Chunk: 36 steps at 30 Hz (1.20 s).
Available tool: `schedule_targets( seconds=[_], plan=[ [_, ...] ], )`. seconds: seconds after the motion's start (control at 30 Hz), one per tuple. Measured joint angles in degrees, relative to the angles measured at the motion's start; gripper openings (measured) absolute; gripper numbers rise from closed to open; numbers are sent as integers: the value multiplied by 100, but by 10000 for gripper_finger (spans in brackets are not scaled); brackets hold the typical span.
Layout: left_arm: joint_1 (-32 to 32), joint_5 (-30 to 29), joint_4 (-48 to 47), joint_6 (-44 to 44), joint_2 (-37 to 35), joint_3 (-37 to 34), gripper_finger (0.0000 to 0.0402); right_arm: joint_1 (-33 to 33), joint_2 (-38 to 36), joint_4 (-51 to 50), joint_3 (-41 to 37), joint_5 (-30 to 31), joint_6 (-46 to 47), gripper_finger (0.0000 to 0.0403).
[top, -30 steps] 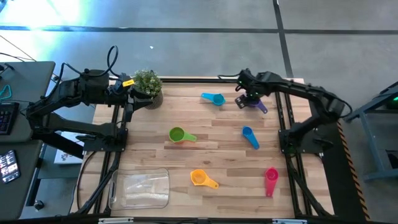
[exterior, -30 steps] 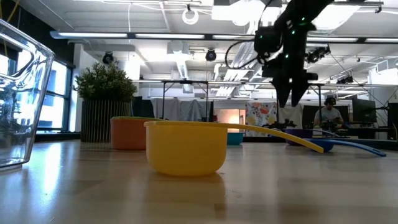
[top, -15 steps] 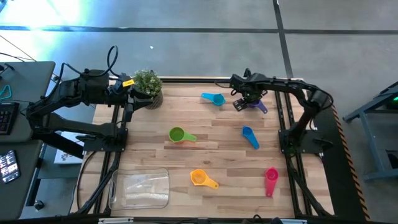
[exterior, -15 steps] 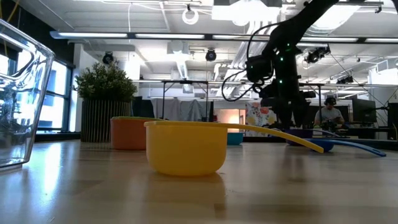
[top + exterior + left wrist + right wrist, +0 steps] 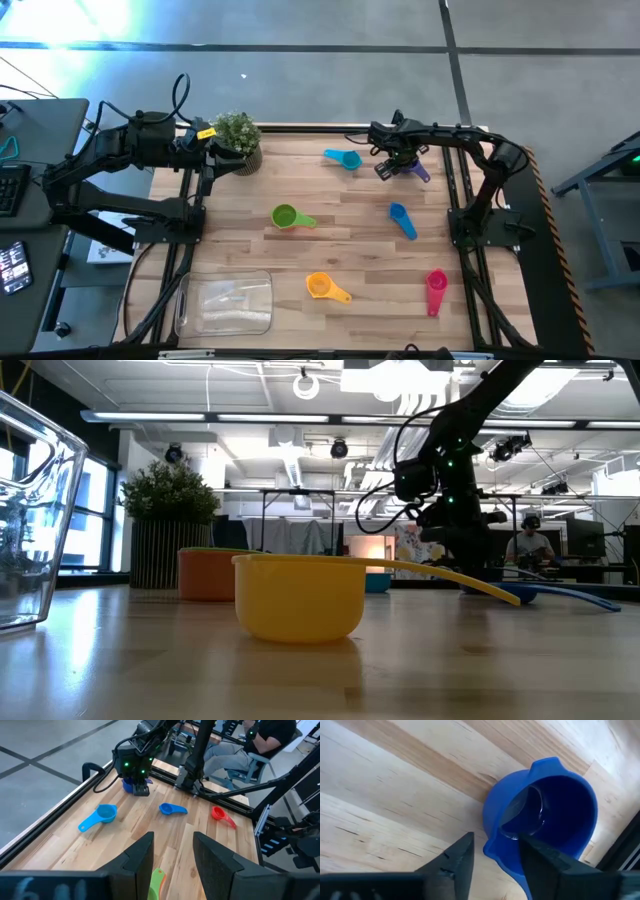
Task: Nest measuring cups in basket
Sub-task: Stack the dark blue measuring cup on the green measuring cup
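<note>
My right gripper [image 5: 492,857] straddles the purple cup's [image 5: 547,815] rim. Light blue [image 5: 345,158], green [image 5: 287,216], dark blue [image 5: 400,217], orange [image 5: 321,286], red [image 5: 436,284] cups lie scattered; clear basket [image 5: 224,303] empty.

Your wooden desk [image 5: 340,240] carries the clear basket [image 5: 223,304]. Near it lie the orange cup [image 5: 320,286] and green cup [image 5: 285,216]. Farther from the basket sit the red cup [image 5: 436,283], two blue cups [image 5: 398,213] [image 5: 349,158] and a potted plant [image 5: 237,135].
</note>
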Motion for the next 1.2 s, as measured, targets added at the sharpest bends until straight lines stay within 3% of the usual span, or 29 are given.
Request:
schedule_targets(
  seconds=[0.47,0.83,1.2],
  plan=[
    [-2,0,0,-4,0,0,129,0,-10,2,0,49,-43,12],
    [-2,0,0,-2,0,-2,129,99,-127,-310,0,154,35,4],
    [0,0,0,0,0,-2,129,996,-728,-423,2,90,814,1]
  ],
)
